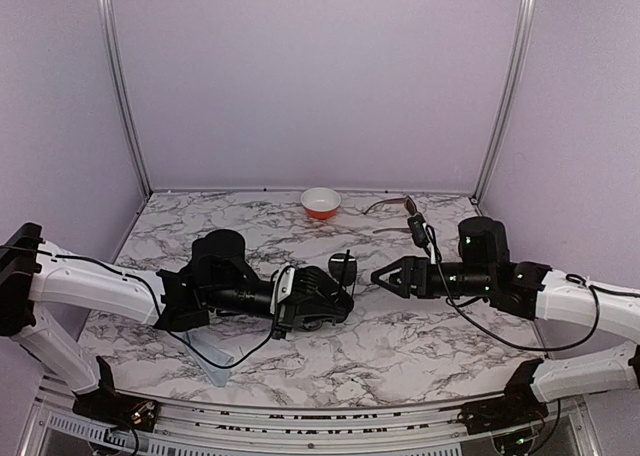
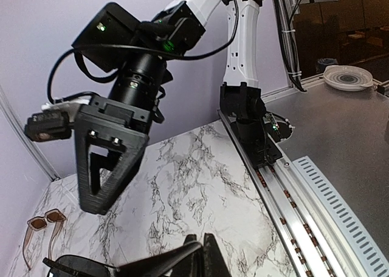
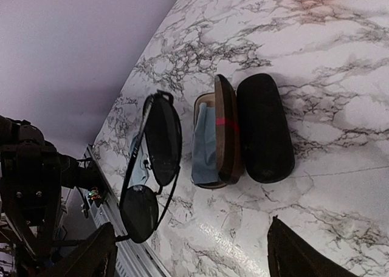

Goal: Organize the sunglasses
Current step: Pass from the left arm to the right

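The left tool (image 2: pixel 199 257) reaches in from the left edge of the bench and is clenched on the black pair (image 3: pixel 159 144), which hangs in the air over mid-bench. In the right wrist view, just right of its lenses, the brown case (image 3: pixel 223 131) lies with its lid ajar and a blue cloth (image 3: pixel 203 146) inside. The black case (image 3: pixel 264 128) lies closed right against it. The right tool (image 1: pixel 380 275) faces the black pair, released, with nothing between its fingers. Along the back, an orange bowl (image 1: pixel 320 202) sits left of the brown pair (image 2: pixel 39 223), which lies on the marble bench (image 1: pixel 420 346) well apart from the cases. The front right of the bench is open, and lilac walls (image 1: pixel 320 76) close three sides.
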